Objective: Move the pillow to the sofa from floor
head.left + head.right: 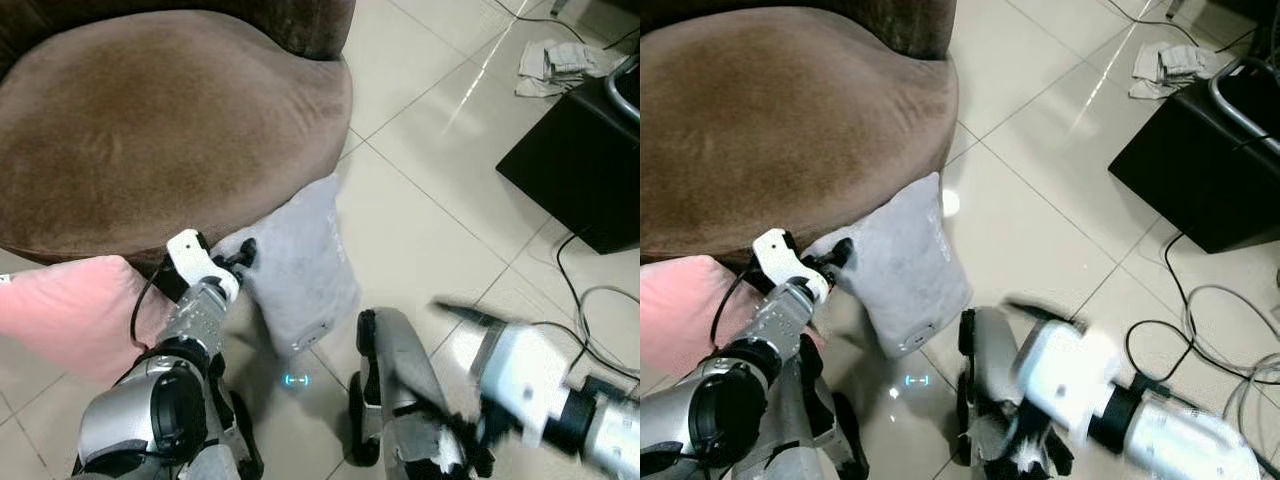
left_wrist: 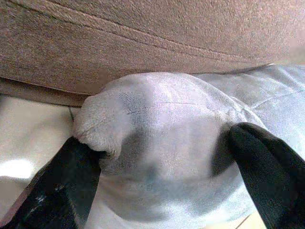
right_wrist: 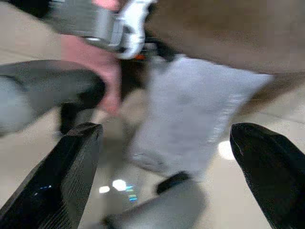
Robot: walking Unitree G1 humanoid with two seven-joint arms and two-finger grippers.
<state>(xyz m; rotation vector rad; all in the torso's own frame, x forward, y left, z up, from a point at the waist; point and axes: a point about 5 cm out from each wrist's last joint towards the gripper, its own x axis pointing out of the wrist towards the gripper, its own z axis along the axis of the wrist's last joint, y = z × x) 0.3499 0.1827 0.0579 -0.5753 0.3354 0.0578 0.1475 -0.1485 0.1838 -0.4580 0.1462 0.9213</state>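
Silver forearms fill the foreground; the left gripper reaches around a corner of the grey pillow, its two black fingers still wide open on either side of the bunched corner. Beside the pillow, the right gripper hangs motion-blurred with its fingers spread wide and nothing between them. The grey pillow stands on edge on the tiled floor, leaning against the front of the brown sofa, just below its seat cushion. The step in hand appears to be getting a grip, before the lift: a corner hold lets the body of the pillow sag and swing, so raising it clear of the cushion's overhanging edge before carrying it inward, perhaps with the right gripper supporting the far side, seems advisable. A pink pillow lies against the sofa just beside the left arm and may be brushed. Well apart from the sofa stand a black box, loose cables and a crumpled cloth.
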